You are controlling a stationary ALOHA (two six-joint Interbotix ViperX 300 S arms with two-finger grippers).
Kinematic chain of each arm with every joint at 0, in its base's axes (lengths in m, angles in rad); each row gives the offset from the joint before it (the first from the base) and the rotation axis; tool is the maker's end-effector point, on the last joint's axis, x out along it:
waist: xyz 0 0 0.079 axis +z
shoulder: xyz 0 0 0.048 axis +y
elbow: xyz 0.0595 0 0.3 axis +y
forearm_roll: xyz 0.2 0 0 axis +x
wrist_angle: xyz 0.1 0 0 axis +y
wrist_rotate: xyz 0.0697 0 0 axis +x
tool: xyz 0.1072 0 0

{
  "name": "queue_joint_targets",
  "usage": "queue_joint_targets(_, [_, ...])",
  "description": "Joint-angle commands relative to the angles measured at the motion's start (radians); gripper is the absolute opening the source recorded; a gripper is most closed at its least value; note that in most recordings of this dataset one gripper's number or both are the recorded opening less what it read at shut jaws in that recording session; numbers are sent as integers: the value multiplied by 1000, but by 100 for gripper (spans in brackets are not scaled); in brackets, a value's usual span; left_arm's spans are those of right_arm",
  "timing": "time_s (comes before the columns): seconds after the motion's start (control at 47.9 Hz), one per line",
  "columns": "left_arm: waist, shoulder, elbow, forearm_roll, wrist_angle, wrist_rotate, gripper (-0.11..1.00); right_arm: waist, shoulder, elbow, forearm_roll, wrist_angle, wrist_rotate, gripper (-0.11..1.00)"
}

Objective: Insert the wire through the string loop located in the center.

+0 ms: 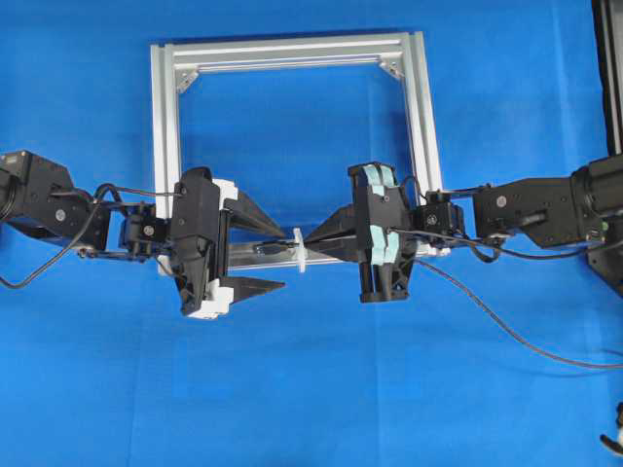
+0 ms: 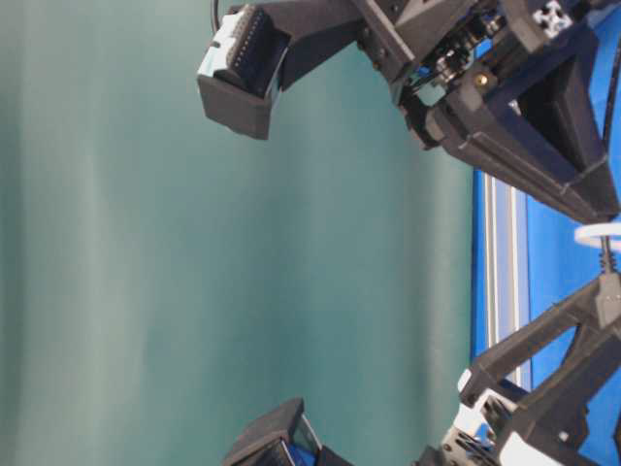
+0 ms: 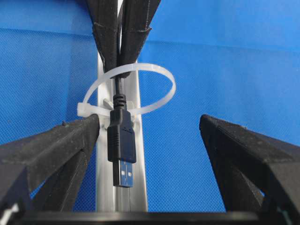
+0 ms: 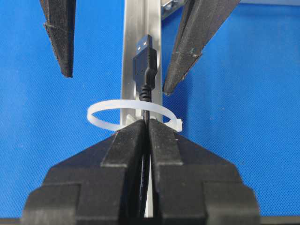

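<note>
Right gripper (image 4: 146,129) is clenched on the wire (image 4: 146,101), with both fingers pressed together on the cable just behind the plug. Directly ahead of its fingertips, the wire passes through the string loop (image 4: 129,115), a white band standing on the near bar of the aluminium frame (image 1: 167,146); the plug and its metallic tip project beyond the loop on the far side. Opposite, the left gripper (image 3: 150,136) is released, its fingers (image 3: 61,145) spread wide to either side of the plug without touching it. In the left wrist view the plug hangs between those open fingers, closer to the left one, above the frame bar. Behind the right gripper, the remaining wire trails across the blue table surface (image 1: 311,409) toward the right edge of the overhead view. Both arms meet over the frame's near bar.
</note>
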Motion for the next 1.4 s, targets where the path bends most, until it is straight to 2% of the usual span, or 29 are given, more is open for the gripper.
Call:
queue_joint_targets(0.0, [0, -12, -15, 2, -3, 0, 90, 2, -12, -12, -2, -8, -3, -2])
queue_joint_targets(0.063, [0, -12, -15, 2, 11, 0, 89, 2, -12, -12, -2, -8, -3, -2])
queue_joint_targets(0.125, [5, -12, -17, 3, 31, 0, 80, 2, -12, -12, -2, -8, -3, -2])
queue_joint_targets(0.188, [6, -12, -17, 2, 37, 0, 65, 2, -12, -14, -2, -8, -3, -2])
queue_joint_targets(0.334, [6, -12, -23, 2, 35, -2, 20, 2, -12, -14, -2, -8, -3, -2])
queue_joint_targets(0.397, [6, -11, -26, 2, 35, -2, 8, 2, -12, -14, -2, -8, -3, -2])
queue_joint_targets(1.127, [14, -9, -26, 2, 41, -2, 8, 2, -12, -14, 0, -2, -3, -1])
queue_joint_targets(1.231, [14, -9, -28, 2, 41, -2, 8, 2, -12, -15, -2, 5, -3, 13])
queue_joint_targets(1.294, [14, -11, -28, 2, 41, -2, 8, 2, -12, -15, -2, 6, -3, 27])
queue_joint_targets(1.378, [14, -11, -26, 2, 41, -2, 8, 2, -12, -14, -2, 5, -3, 51])
